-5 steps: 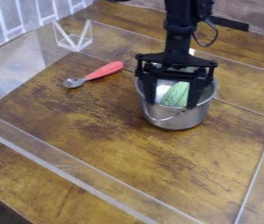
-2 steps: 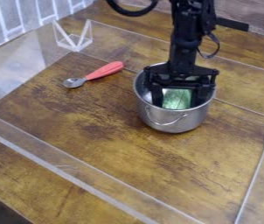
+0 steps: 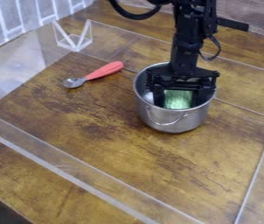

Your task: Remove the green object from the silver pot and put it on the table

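A black robot arm reaches straight down into a silver pot that stands on a dark wooden table. The gripper is inside the pot's mouth, its two black fingers spread wide, one near the left wall and the other near the right wall. Between and just below the fingers lies the green object, a light-green vegetable resting in the pot. Only a short stretch of it shows, framed by the fingers and the crossbar above them. Its long axis appears to run from the near side of the pot toward the far side, slightly tilted to the right, but the ends are hidden by the pot wall and the gripper, so which way it points cannot be told for sure. The fingers stand on either side of the object and are not closed on it; whether their tips touch it cannot be seen. The pot's thin wire handle hangs against its near side. To the left of the pot, well apart, a spoon with a red handle lies on the table, its metal bowl toward the left. Clear acrylic walls border the table.
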### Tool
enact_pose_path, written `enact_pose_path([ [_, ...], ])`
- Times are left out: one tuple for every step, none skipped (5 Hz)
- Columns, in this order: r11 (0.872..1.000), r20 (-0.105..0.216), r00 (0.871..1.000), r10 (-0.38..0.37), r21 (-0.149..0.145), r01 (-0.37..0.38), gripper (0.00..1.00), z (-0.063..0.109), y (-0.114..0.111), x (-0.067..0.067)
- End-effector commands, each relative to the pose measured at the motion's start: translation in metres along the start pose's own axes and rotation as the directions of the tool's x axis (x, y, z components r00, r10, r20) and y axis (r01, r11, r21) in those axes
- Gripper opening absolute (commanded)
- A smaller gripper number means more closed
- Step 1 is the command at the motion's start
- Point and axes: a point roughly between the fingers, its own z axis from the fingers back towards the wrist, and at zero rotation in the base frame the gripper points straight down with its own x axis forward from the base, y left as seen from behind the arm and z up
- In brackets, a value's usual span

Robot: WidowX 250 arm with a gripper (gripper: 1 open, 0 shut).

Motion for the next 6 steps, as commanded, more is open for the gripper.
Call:
enact_pose_path([
  [0.999,0.047,0.999,0.019,-0.043,-0.017,0.00,0.025,-0.003,0.012],
  [0.998,0.041,0.998,0.040,-0.042,-0.038,1.00,0.026,-0.002,0.016],
  [0.998,0.032,0.998,0.060,-0.038,-0.059,1.00,0.027,-0.001,0.020],
  [0.996,0.026,0.996,0.087,-0.033,-0.086,1.00,0.026,0.000,0.023],
  [0.993,0.021,0.993,0.115,-0.028,-0.114,1.00,0.024,0.000,0.027],
  [0.990,0.015,0.990,0.143,-0.022,-0.142,1.00,0.023,0.001,0.030],
])
